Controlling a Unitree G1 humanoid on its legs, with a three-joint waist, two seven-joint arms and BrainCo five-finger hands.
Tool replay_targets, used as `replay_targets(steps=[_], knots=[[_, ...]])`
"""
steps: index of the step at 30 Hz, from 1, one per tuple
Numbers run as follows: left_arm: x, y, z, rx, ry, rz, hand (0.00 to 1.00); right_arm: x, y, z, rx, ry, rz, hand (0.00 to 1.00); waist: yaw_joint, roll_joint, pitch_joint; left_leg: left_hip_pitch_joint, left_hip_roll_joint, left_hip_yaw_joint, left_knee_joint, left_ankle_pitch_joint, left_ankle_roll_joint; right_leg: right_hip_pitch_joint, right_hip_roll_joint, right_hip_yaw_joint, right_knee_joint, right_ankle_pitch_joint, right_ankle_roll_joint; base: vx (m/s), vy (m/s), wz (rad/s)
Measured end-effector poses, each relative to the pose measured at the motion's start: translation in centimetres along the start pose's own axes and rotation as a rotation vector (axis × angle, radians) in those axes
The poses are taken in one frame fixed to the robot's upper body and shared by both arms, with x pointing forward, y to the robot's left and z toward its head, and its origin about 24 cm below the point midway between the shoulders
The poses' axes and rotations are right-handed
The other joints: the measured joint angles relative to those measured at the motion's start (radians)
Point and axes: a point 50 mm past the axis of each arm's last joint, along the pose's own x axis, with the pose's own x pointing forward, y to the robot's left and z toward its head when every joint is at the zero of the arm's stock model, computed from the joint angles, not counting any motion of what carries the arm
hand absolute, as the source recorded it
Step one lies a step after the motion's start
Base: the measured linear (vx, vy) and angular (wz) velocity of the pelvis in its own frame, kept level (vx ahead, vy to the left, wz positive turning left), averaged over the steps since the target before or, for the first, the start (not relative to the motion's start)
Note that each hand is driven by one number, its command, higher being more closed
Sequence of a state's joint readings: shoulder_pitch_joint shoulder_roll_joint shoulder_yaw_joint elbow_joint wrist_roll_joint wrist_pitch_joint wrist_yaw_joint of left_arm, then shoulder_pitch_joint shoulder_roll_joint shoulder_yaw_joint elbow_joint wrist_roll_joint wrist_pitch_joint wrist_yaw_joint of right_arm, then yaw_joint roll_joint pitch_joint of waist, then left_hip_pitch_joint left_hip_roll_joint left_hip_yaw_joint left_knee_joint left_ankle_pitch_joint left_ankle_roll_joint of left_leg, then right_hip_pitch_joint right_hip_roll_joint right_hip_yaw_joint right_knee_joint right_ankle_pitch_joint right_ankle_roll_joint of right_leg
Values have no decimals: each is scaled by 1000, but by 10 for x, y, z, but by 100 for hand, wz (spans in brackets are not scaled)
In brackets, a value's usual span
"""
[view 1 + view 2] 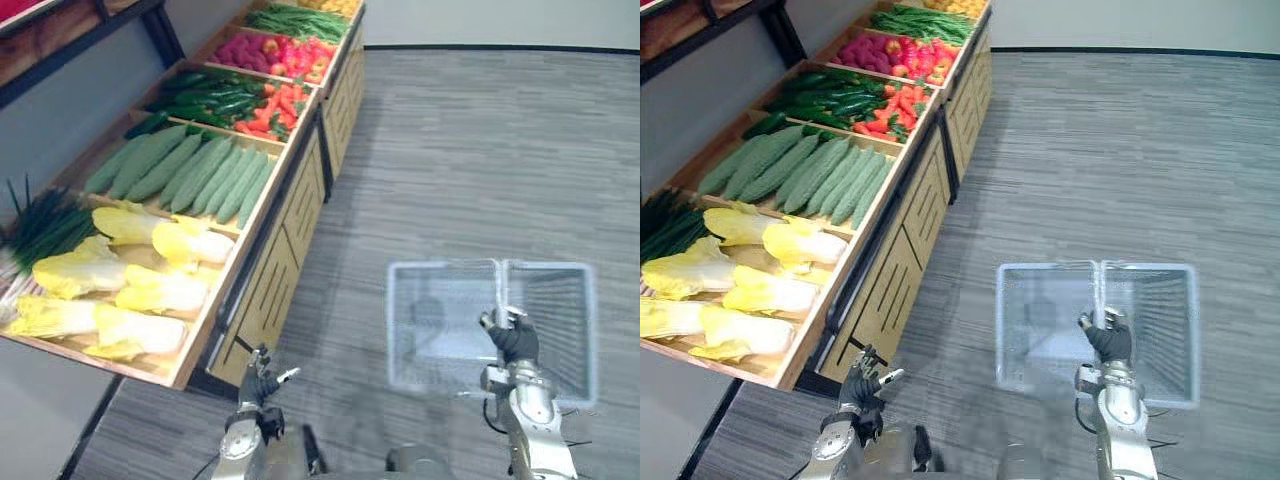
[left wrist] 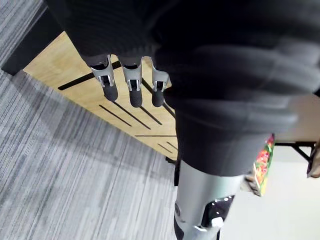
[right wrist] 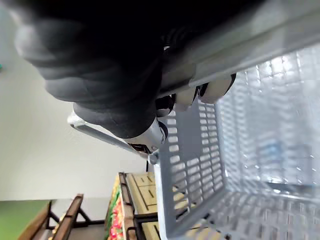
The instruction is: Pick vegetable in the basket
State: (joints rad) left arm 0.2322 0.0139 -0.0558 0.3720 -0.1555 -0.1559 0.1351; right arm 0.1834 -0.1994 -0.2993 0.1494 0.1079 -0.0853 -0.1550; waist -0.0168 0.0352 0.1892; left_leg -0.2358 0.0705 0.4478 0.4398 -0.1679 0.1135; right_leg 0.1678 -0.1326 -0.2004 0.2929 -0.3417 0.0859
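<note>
A pale blue-grey mesh basket [image 1: 560,300] hangs over the carpet at the right, empty inside. My right hand [image 1: 514,340] is curled round its handle [image 1: 499,285], as the right wrist view shows with the basket wall [image 3: 200,165] just past the fingers. On my left a slanted wooden shelf [image 1: 200,330] holds vegetables: yellow-white cabbages [image 1: 140,290] nearest, then pale green bitter gourds [image 1: 190,170], cucumbers [image 1: 210,95], red peppers [image 1: 272,110] and green beans [image 1: 295,20]. My left hand [image 1: 262,382] hovers low in front of the shelf's wooden front, fingers [image 2: 131,90] straight and holding nothing.
Green chives [image 1: 40,225] lie at the shelf's left edge. The shelf's slatted wooden front panel [image 1: 885,290] stands close to my left hand. Grey carpet [image 1: 470,150] stretches to the right and beyond the basket.
</note>
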Motion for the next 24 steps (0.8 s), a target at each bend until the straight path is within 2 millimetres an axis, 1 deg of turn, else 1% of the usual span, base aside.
replay_targets(steps=[1, 2, 3, 4, 5, 6, 7, 8, 9, 10, 11, 12, 13, 14, 15, 16, 17, 18, 19, 20, 21, 22, 24], knots=[[0, -4, 9, -11, -38, -11, 0, 0, -3, -6, -4, 25, -15, 100, -7, -12, 5, 4, -22, -14, 24, -42, 18, -2, -26, 7, 59, -10, 17, 538, 130, 56], [0, -7, 12, -9, -55, -22, 0, 0, -6, -10, -12, 47, -27, 100, -9, -13, 5, 12, -34, -29, 31, -60, 21, -17, -39, 16, 120, -12, 22, 513, 143, 68], [0, -12, 24, -6, -104, -47, 0, -1, -8, -20, -32, 91, -36, 100, -18, -22, 4, 41, -69, -54, 34, -90, 25, -65, -71, 42, 305, 5, 55, 403, 108, 66], [0, -14, 30, -5, -131, -57, 0, -1, -8, -24, -41, 113, -36, 100, -25, -28, 4, 62, -90, -74, 32, -103, 30, -101, -90, 57, 421, 38, 104, 506, 112, 95], [0, -18, 41, 11, -180, -84, 0, -3, -9, -32, -54, 149, -37, 100, -32, -30, 3, 102, -114, -114, 31, -126, 38, -163, -107, 95, 607, 49, 126, 509, 42, 103], [0, -25, 55, 14, -236, -116, 0, -5, -9, -39, -64, 183, -32, 100, -36, -25, 2, 147, -126, -151, 20, -139, 41, -211, -110, 99, 706, 19, 75, 501, 15, 96], [0, -27, 61, 13, -262, -126, 0, -5, -8, -42, -67, 196, -24, 100, -36, -21, 1, 168, -127, -163, 11, -140, 42, -234, -109, 93, 715, 5, 51, 458, -20, 76], [0, -30, 74, 14, -320, -149, 0, -6, -6, -46, -74, 210, -15, 100, -32, -12, -3, 200, -127, -197, -11, -140, 41, -285, -95, 90, 693, -15, 16, 402, -49, 72], [0, -35, 84, 17, -369, -174, 0, -7, -7, -46, -81, 210, -14, 100, -36, -5, -8, 224, -127, -244, -32, -140, 41, -335, -67, 108, 638, -33, -6, 379, -73, 79], [1, -37, 89, 19, -391, -188, 0, -7, -7, -46, -81, 210, -15, 100, -41, -4, -8, 236, -125, -264, -39, -139, 40, -358, -49, 128, 604, -36, -12, 362, -128, 100], [1, -42, 96, 15, -425, -205, 0, -8, -8, -47, -83, 212, -14, 100, -55, -3, -9, 248, -121, -305, -40, -139, 40, -397, -15, 178, 523, -37, -13, 348, -180, 97], [1, -46, 101, 11, -447, -222, 0, -10, -9, -48, -84, 216, -16, 100, -53, -3, -8, 257, -114, -331, -30, -143, 31, -430, 16, 236, 472, -34, -16, 471, -309, 126], [0, -51, 111, 3, -488, -237, 0, -15, -9, -49, -77, 219, -15, 100, -55, 1, -8, 263, -84, -368, 10, -171, -19, -465, 76, 337, 383, -12, -5, 393, -304, 104], [-1, -53, 115, 1, -504, -244, 0, -19, -8, -50, -64, 219, -16, 100, -54, -5, -10, 262, -72, -373, 38, -186, -46, -462, 89, 374, 331, 16, -1, 317, -290, 107], [-2, -55, 122, 12, -539, -254, 0, -27, -5, -51, -48, 219, -14, 100, -47, -27, -5, 250, -65, -381, 84, -214, -93, -448, 96, 434, 259, 99, 24, 244, -294, 117], [-5, -60, 124, 2, -553, -257, 0, -35, -6, -53, -44, 228, -12, 100, -43, -29, -8, 249, -27, -394, 127, -241, -125, -431, 104, 368, 305, 122, 9, 235, -291, 105], [-6, -61, 124, 0, -556, -258, 0, -37, -6, -55, -44, 233, -15, 100, -40, -23, -13, 248, -19, -398, 126, -240, -127, -427, 104, 356, 314, 115, 2, 287, -344, 120], [-7, -68, 129, 8, -579, -278, 0, -41, -8, -55, -42, 233, -18, 100, -30, -19, -14, 240, -8, -425, 118, -227, -147, -431, 103, 333, 351, 103, -2, 225, -303, 122], [-8, -72, 134, 25, -605, -286, 0, -44, -9, -55, -41, 232, -17, 100, -26, -13, -17, 225, 0, -451, 110, -212, -167, -432, 93, 305, 371, 87, -8, 189, -296, 147], [-8, -73, 136, 29, -614, -281, 0, -44, -9, -55, -35, 235, -17, 100, -25, -11, -18, 214, 5, -461, 107, -205, -173, -428, 84, 272, 374, 80, -15, 108, -275, 160], [-7, -73, 138, 41, -628, -271, 0, -45, -8, -56, -16, 240, -15, 100, -23, -8, -18, 198, 22, -470, 94, -189, -186, -414, 73, 216, 366, 75, -25, 58, -284, 161], [-7, -72, 139, 49, -634, -261, 0, -48, -8, -58, 9, 246, -30, 100, -22, -10, -17, 184, 36, -462, 76, -166, -182, -394, 59, 168, 349, 71, -31, 30, -268, 174], [-7, -72, 139, 59, -635, -245, 0, -51, -8, -61, 28, 258, -42, 100, -18, -15, -14, 171, 56, -408, 48, -131, -166, -365, 41, 127, 319, 72, -32, -21, -148, 142]])
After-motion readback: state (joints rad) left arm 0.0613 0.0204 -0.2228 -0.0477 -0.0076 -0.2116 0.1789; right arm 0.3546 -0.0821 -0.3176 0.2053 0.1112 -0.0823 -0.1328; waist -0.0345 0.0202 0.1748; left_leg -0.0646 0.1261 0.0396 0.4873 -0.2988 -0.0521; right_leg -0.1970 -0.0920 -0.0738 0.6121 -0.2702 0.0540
